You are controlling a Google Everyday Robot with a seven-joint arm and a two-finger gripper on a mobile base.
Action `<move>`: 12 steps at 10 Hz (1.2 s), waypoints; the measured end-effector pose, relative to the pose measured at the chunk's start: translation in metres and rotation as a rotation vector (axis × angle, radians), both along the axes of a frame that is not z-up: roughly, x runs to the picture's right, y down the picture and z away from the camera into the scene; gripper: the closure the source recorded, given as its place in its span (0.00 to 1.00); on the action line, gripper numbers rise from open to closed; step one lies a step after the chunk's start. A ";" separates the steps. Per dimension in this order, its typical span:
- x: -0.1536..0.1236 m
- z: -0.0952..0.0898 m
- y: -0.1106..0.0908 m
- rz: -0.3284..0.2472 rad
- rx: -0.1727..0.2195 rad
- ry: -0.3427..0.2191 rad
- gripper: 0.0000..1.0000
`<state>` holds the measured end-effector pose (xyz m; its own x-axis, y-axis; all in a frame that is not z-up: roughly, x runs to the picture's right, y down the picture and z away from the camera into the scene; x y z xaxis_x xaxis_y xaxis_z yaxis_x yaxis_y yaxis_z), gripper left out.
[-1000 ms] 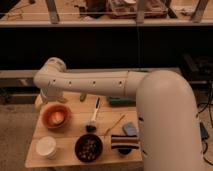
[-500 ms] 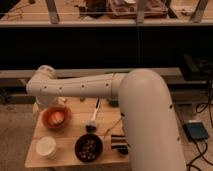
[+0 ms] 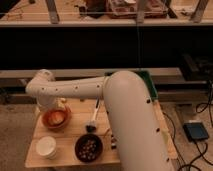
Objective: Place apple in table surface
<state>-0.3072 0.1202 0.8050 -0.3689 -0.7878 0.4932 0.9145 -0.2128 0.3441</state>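
Note:
The apple [image 3: 56, 117] is a small pale yellow-orange round fruit lying in the hollow of the orange bowl [image 3: 48, 121], at the left of the table surface [image 3: 67, 136], a light wooden top. My white arm fills the middle of the camera view and reaches left to an elbow. From the elbow it bends down to the gripper [image 3: 59, 104], which hangs just over the bowl's far rim. The gripper is largely hidden by the arm. It stands open with nothing in it, a little above and behind the apple.
A white cup [image 3: 46, 146] stands at the table's front left. A dark bowl of nuts [image 3: 89, 148] sits beside it. A black-and-white utensil [image 3: 94, 118] lies mid-table. A dark green tray [image 3: 150, 84] shows behind my arm. Cables and a blue box [image 3: 195, 131] lie on the floor at right.
My arm has swung left, covering less of the table's right side. Its far end has come down to the orange bowl.

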 end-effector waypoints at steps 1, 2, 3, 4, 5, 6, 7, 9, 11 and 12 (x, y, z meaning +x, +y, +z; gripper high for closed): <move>-0.001 0.005 0.002 -0.005 -0.004 0.006 0.21; -0.003 0.009 0.005 -0.013 -0.008 0.012 0.27; -0.005 0.012 0.007 -0.020 -0.010 0.018 0.35; -0.008 0.016 0.009 -0.027 -0.011 0.023 0.42; -0.007 0.019 0.010 -0.033 -0.008 0.031 0.42; -0.007 0.022 0.011 -0.037 -0.008 0.038 0.42; -0.004 0.024 0.011 -0.036 -0.003 0.058 0.41; -0.001 0.026 0.010 -0.035 0.007 0.086 0.25; 0.001 0.027 0.010 -0.039 0.014 0.100 0.22; 0.002 0.028 0.012 -0.043 0.012 0.103 0.22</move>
<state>-0.3055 0.1318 0.8332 -0.3502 -0.7783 0.5213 0.9349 -0.2559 0.2460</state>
